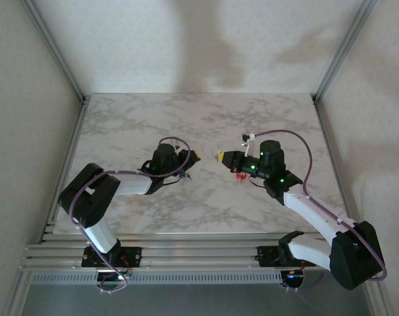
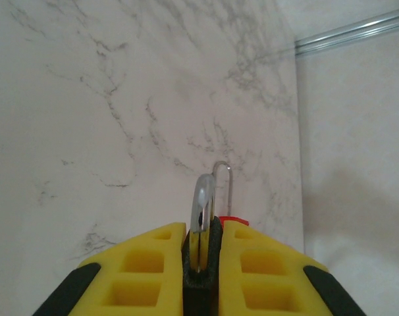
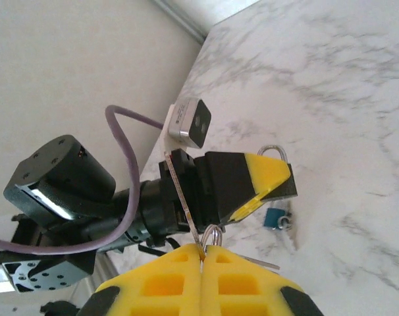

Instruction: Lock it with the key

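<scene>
My left gripper (image 2: 203,230), reaching toward frame centre, clamps one black padlock (image 2: 202,197) above one small blue lock, while my right gripper (image 3: 203,251), facing it tip to tip, pinches one key (image 3: 188,210).

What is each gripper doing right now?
Left gripper: closed, holding the padlock.
Right gripper: closed, pinching the key ring.

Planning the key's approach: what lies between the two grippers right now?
Bare marble table separates the left gripper and the right gripper, seen in the top view.
</scene>
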Robot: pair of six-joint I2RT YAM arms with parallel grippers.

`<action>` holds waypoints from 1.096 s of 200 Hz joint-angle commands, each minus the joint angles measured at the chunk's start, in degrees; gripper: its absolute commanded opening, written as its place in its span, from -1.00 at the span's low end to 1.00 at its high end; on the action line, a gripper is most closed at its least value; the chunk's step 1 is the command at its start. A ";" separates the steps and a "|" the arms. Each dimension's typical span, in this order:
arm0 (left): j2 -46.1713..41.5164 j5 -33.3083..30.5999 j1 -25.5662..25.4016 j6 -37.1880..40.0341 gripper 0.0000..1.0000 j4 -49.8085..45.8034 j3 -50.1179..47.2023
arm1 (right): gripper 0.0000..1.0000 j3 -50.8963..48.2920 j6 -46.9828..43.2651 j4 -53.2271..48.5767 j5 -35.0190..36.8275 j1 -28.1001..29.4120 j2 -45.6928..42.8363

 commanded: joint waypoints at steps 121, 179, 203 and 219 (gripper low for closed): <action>13.98 -3.56 -3.55 6.74 -1.00 -23.81 18.60 | -1.00 -0.39 3.88 5.73 -1.77 -1.46 1.36; 14.81 -5.85 -3.63 8.28 -0.89 -27.17 19.73 | -1.00 -0.35 4.37 6.16 -2.41 -1.47 1.97; 15.03 -6.25 -3.62 8.58 -0.73 -27.72 19.86 | -1.00 -0.32 4.40 6.23 -2.48 -1.40 2.14; 15.25 -6.39 -3.63 8.84 -0.66 -28.03 20.03 | -1.00 -0.27 4.41 6.21 -2.65 -1.45 2.28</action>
